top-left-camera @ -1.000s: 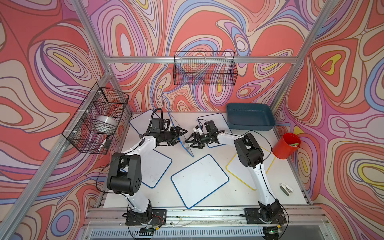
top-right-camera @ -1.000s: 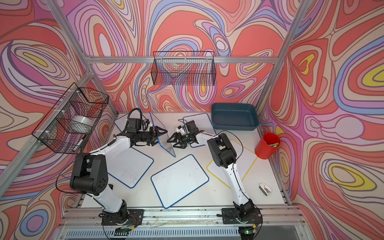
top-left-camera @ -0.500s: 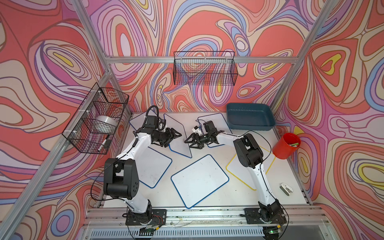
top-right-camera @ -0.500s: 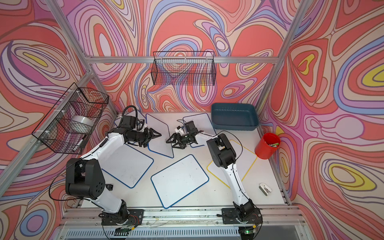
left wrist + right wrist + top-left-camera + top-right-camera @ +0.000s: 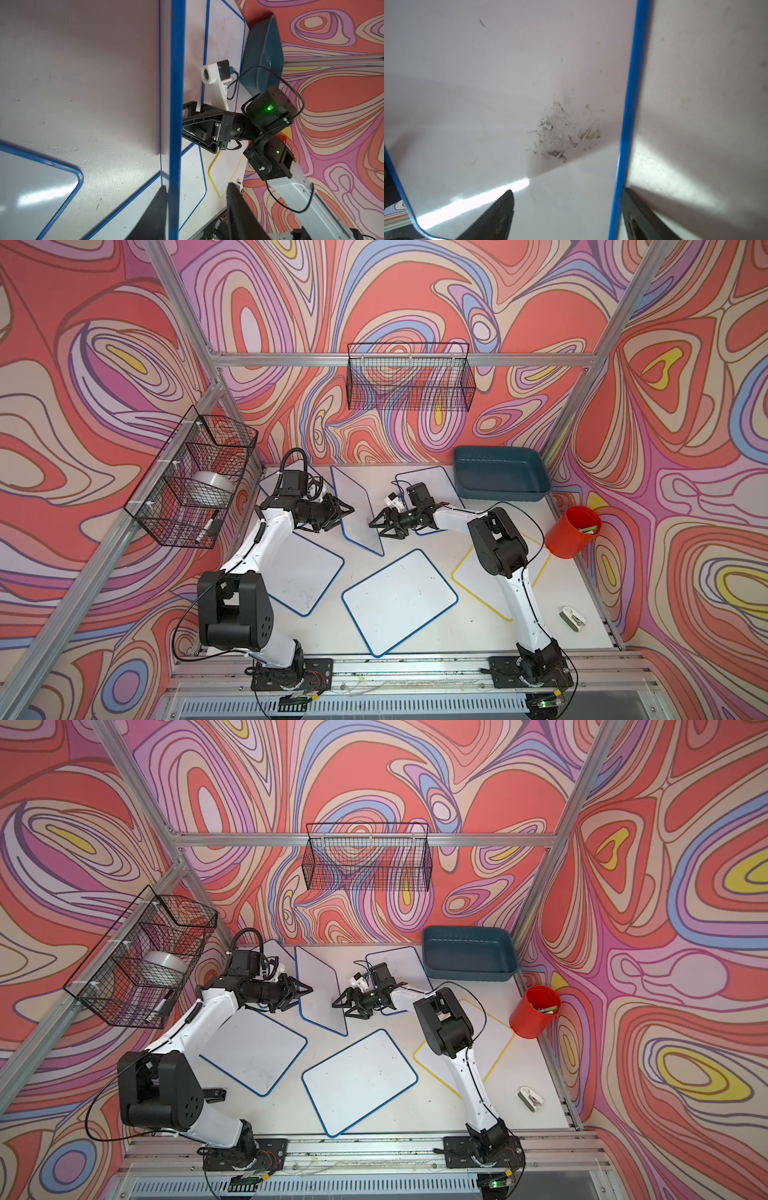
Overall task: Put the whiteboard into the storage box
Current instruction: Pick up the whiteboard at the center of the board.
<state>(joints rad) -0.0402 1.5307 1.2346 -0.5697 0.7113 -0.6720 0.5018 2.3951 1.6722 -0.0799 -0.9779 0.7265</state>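
The whiteboard (image 5: 361, 506) stands tilted on edge at the centre of the desk (image 5: 478, 635), long axis near-far, between left hand (image 5: 343, 519) and right hand (image 5: 377, 531), both with jaws apart astride its rim, while the storage box (image 5: 503, 497) lies far-right, nearer the right hand.

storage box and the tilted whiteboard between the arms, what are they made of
Storage box: likely moulded plastic, dark teal, dull sheen; one piece with rounded corners and a flared rim.
Tilted whiteboard: glossy white face, shown by glare streaks and dark smudges; blue edging, probably plastic. Core unclear.
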